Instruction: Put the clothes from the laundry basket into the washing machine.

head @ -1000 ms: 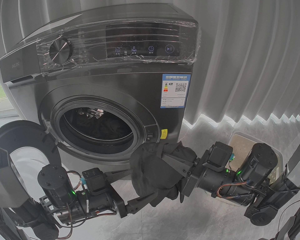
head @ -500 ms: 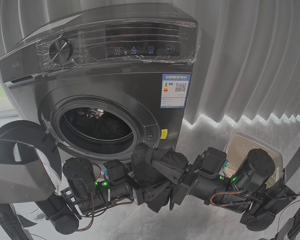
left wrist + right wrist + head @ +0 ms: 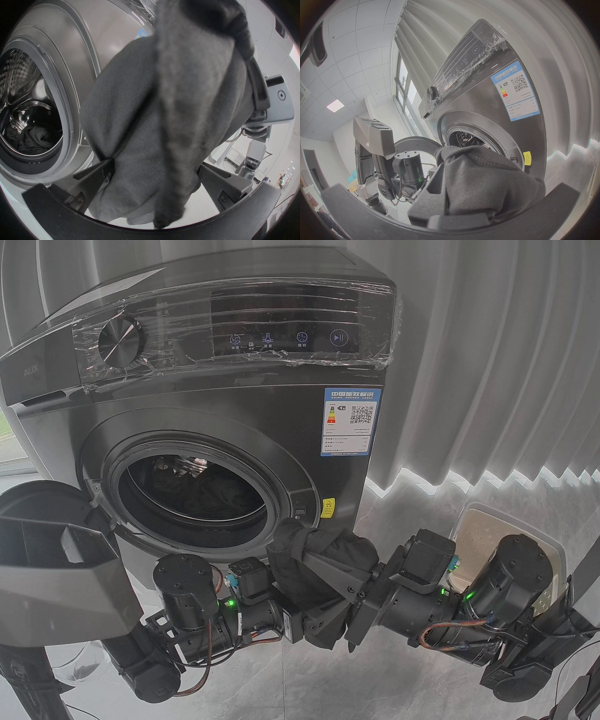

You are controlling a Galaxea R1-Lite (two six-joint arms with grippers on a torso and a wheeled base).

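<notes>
Nearest to me, the right hand (image 3: 312, 593) is pinching the dark garment (image 3: 325, 552), with one finger over the top of the bundle and one beneath it. The left hand (image 3: 154, 165) is spread wide, and the cloth hangs between its fingers (image 3: 93, 175).

The garment is a soft, matte, wrinkled bundle. It is held off the floor (image 3: 375, 684), just before the lower right rim of the drum opening (image 3: 194, 496). Both arms crowd the space below that rim, but the opening itself stands unobstructed.

The washing machine (image 3: 250, 402) is smooth dark metal, with plastic film over its panel. Its round door (image 3: 31, 496) is swung open to the left. More dark clothes (image 3: 206, 493) lie in the ribbed steel drum.

To the right, the pale laundry basket (image 3: 481, 534) sits on the glossy tiles, close against the pleated curtain (image 3: 500, 365).

Since a second ago, the left arm has swung in from the left and closed the gap to the bundle. The bundle has risen slightly toward the rim.
</notes>
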